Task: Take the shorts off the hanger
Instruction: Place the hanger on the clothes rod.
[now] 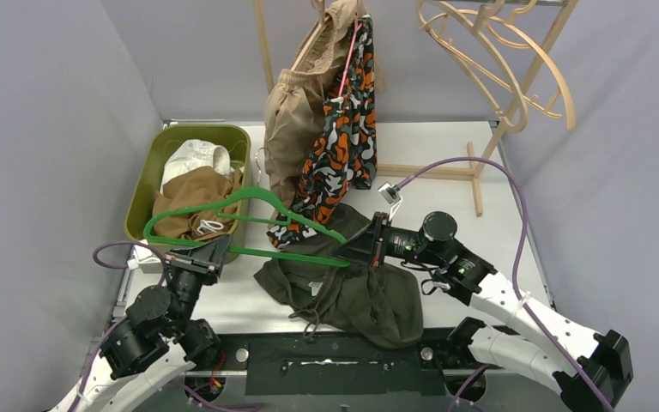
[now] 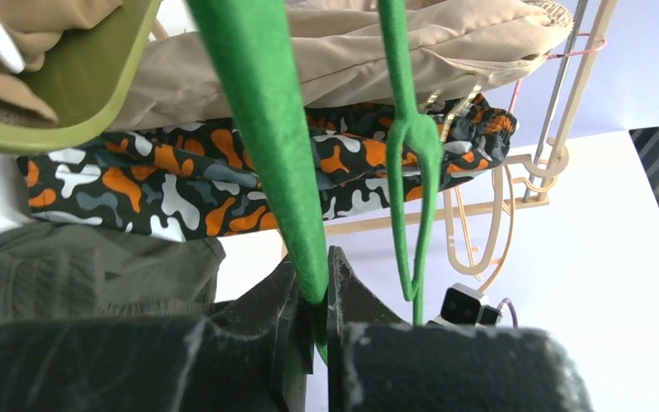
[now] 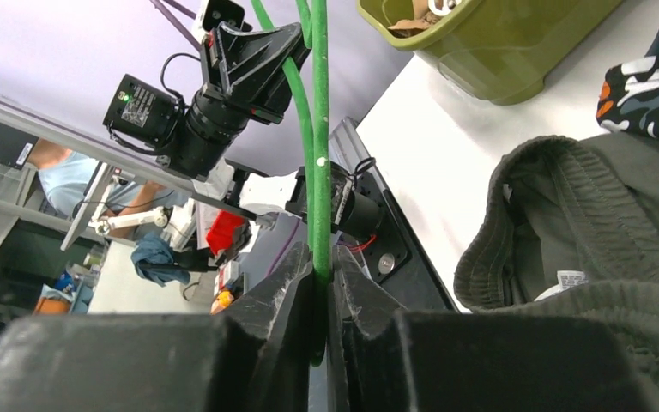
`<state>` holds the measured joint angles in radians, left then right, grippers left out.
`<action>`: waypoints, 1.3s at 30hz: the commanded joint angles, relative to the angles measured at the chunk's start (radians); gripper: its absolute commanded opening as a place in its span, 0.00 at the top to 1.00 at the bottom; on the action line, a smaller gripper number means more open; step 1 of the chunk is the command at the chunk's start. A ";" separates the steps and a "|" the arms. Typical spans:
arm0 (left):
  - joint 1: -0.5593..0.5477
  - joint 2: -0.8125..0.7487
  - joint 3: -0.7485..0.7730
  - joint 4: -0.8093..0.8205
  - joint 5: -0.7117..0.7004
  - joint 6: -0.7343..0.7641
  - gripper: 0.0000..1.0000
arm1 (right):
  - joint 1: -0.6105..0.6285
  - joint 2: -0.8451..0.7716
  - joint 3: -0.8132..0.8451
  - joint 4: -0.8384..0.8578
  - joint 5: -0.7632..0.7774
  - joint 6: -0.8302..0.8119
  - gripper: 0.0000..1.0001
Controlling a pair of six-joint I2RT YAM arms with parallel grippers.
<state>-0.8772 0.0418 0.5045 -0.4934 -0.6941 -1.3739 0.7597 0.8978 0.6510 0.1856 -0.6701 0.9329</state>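
A green hanger (image 1: 249, 202) hangs level between both grippers. My left gripper (image 1: 214, 251) (image 2: 317, 275) is shut on its bottom bar near the middle, and my right gripper (image 1: 349, 252) (image 3: 322, 266) is shut on its right end. Dark olive shorts (image 1: 352, 296) (image 3: 601, 215) lie crumpled on the table under the hanger's right half. They no longer touch the bar. Camouflage shorts (image 1: 343, 137) (image 2: 180, 184) and beige shorts (image 1: 292, 120) (image 2: 395, 51) hang from the wooden rack behind. White shorts (image 1: 193, 159) and brown shorts (image 1: 202, 193) lie in the bin.
An olive-green bin (image 1: 150, 172) stands at the left, under the hanger's left end. A wooden rack (image 1: 489, 146) with several bare wooden hangers (image 1: 498, 69) stands at the back right. The table's black front edge (image 1: 343, 360) runs just beyond the olive shorts.
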 commanded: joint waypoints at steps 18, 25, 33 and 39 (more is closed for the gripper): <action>0.001 0.446 0.147 0.389 0.376 0.472 0.24 | 0.013 -0.551 -0.005 -0.163 0.264 -0.491 1.00; 0.001 0.551 0.149 0.461 0.516 0.505 0.20 | 0.014 -0.653 0.071 -0.421 0.407 -0.536 1.00; -0.001 0.756 0.229 0.524 0.714 0.532 0.20 | 0.013 -0.684 0.117 -0.595 0.511 -0.544 1.00; -0.001 0.802 0.223 0.492 0.723 0.522 0.15 | 0.014 -0.716 0.131 -0.686 0.590 -0.536 1.00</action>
<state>-0.8619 0.8261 0.6861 -0.0254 -0.1127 -0.9096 0.7677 0.1932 0.7650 -0.4458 -0.1658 0.4091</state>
